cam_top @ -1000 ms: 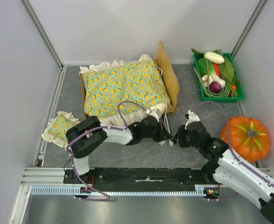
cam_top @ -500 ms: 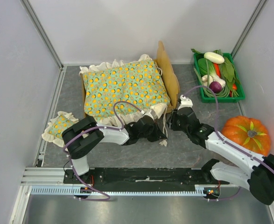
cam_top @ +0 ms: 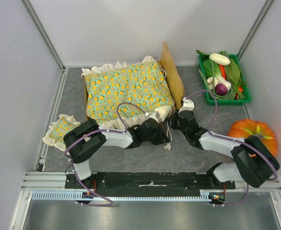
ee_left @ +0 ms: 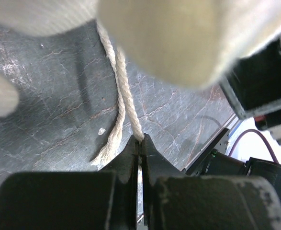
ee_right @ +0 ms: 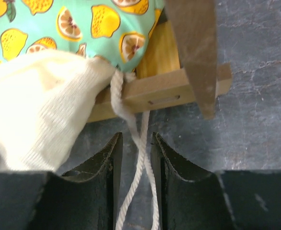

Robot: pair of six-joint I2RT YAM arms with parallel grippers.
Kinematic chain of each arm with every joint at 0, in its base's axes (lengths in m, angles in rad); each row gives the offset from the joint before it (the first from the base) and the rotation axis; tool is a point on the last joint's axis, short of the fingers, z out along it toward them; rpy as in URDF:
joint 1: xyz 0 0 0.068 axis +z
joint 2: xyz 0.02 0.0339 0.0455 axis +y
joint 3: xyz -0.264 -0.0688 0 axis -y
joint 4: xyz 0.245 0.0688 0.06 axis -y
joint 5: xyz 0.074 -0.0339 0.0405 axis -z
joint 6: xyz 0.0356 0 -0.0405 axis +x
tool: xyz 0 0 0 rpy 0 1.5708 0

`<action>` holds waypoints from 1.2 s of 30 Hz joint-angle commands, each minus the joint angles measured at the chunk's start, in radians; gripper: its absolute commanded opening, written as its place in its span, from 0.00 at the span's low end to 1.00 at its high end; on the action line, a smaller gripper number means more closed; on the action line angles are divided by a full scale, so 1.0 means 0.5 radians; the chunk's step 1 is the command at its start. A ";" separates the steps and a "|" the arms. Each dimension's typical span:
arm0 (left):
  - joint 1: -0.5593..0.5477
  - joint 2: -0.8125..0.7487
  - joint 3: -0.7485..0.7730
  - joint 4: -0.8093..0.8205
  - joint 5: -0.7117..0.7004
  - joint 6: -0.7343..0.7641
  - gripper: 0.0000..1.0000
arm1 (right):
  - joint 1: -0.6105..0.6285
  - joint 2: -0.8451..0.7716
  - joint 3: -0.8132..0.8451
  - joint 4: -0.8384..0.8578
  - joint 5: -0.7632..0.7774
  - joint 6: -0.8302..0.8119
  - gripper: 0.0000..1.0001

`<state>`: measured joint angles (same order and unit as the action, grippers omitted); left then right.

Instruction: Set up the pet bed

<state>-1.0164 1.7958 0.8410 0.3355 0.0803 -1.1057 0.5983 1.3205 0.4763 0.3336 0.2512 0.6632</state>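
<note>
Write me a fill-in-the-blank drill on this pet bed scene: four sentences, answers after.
1. The left gripper is ____ on the white cord.
2. At the pet bed, the right gripper has its fingers ____ around the cord.
3. The green crate holds ____.
4. The pumpkin sits beside the ____ arm.
Answers: shut; open; vegetables; right.

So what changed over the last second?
The right fingers swung forward-left to the pet bed at its near-right corner, now open astride the cord. The left fingers stayed shut on the cord; cushion unmoved.
</note>
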 commanded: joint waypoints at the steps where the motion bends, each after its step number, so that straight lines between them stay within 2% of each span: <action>1: 0.002 -0.033 0.073 0.013 -0.041 0.107 0.02 | -0.028 0.108 0.017 0.382 0.044 -0.031 0.38; 3: 0.002 -0.030 0.079 0.013 -0.041 0.116 0.02 | -0.037 0.117 -0.053 0.538 0.062 -0.053 0.38; 9: -0.001 -0.024 0.085 0.010 -0.035 0.125 0.02 | -0.071 0.190 -0.084 0.701 -0.054 -0.112 0.34; 11: -0.001 -0.024 0.088 0.010 -0.038 0.128 0.02 | -0.074 0.230 -0.057 0.680 -0.070 -0.115 0.26; 12: -0.001 -0.027 0.088 0.010 -0.041 0.131 0.02 | -0.080 0.258 -0.057 0.713 -0.088 -0.115 0.14; 18: -0.019 -0.069 0.100 -0.045 -0.108 0.229 0.02 | -0.080 0.158 -0.109 0.680 -0.143 -0.142 0.00; 27: -0.072 -0.134 0.220 -0.297 -0.415 0.447 0.02 | -0.080 -0.159 -0.140 0.309 -0.174 -0.262 0.00; 36: -0.075 -0.238 0.282 -0.306 -0.679 0.607 0.02 | -0.086 -0.211 -0.133 0.085 -0.214 -0.317 0.00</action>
<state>-1.0496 1.7252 0.9348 0.1761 -0.1535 -0.8932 0.5587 1.2423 0.4095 0.4255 0.1551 0.5388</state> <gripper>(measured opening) 0.036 0.010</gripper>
